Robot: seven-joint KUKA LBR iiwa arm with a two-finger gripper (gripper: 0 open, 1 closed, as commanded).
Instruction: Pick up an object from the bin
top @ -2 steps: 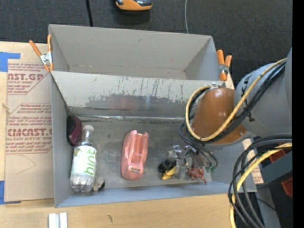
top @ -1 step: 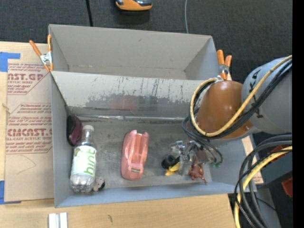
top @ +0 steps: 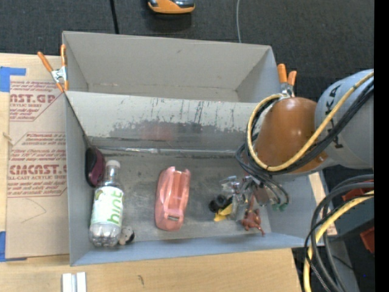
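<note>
My gripper (top: 244, 193) is low in the bin's front right corner, under the arm's orange cover. Just left of it lies a small yellow and black thing (top: 221, 209), touching or nearly touching the gripper's metal parts. A small reddish-brown thing (top: 253, 222) lies right below the gripper, by the front wall. A pink toy car (top: 172, 198) lies on the bin floor further left, well apart from the gripper.
A clear plastic bottle (top: 107, 210) with a green-lettered label lies along the left wall, and a small grey thing (top: 126, 236) sits at its front end. A dark maroon oval thing (top: 93, 166) rests behind the bottle. The arm's cables loop over the right rim.
</note>
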